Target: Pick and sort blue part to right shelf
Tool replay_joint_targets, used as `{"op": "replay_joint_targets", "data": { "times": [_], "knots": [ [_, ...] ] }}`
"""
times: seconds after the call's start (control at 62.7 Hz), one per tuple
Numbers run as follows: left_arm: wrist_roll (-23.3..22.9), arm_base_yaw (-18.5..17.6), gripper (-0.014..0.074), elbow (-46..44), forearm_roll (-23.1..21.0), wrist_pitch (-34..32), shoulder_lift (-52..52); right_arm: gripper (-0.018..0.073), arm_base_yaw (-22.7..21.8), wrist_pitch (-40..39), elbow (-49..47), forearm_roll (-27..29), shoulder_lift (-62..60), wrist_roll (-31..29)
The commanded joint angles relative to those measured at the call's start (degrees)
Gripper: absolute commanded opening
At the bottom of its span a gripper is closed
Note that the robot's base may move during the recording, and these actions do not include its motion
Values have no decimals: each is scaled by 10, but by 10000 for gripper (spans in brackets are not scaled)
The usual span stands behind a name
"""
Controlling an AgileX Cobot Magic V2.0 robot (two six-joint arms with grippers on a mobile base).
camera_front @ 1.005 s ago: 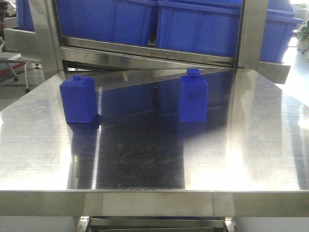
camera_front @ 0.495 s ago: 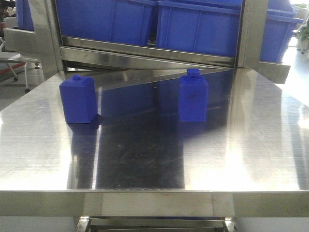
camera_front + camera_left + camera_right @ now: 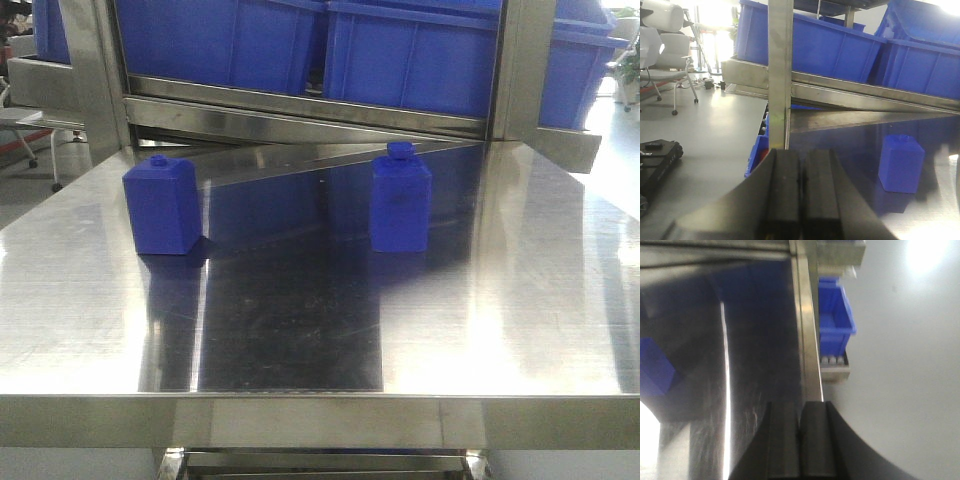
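Both left gripper (image 3: 802, 200) and right gripper (image 3: 800, 440) closed, empty; blue part (image 3: 401, 200) stands on mirror-bright steel table (image 3: 300, 340)

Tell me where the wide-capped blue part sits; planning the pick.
Front view: the blue part stands right of centre on the steel table, right of the wider block.
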Motion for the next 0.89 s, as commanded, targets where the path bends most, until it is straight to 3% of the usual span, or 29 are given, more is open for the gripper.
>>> {"op": "replay_joint_targets", "data": {
  "times": [0.0, 0.447, 0.559, 0.734, 0.878],
  "knots": [
    [-4, 1, 125, 13, -4, -48, -13, 58, 1, -18, -41, -8, 42, 20],
    [-4, 1, 125, 13, -4, -48, -13, 80, 110, 39, -138, -24, 213, 22],
    [-4, 1, 125, 13, -4, -48, -13, 242, 134, 47, -164, -24, 256, 26],
    [-4, 1, 125, 13, -4, -48, -13, 638, 168, 76, -222, -25, 322, 31],
    [-4, 1, 125, 13, -4, -48, -13, 614, 197, 150, -294, -23, 384, 50]
  ]
}}
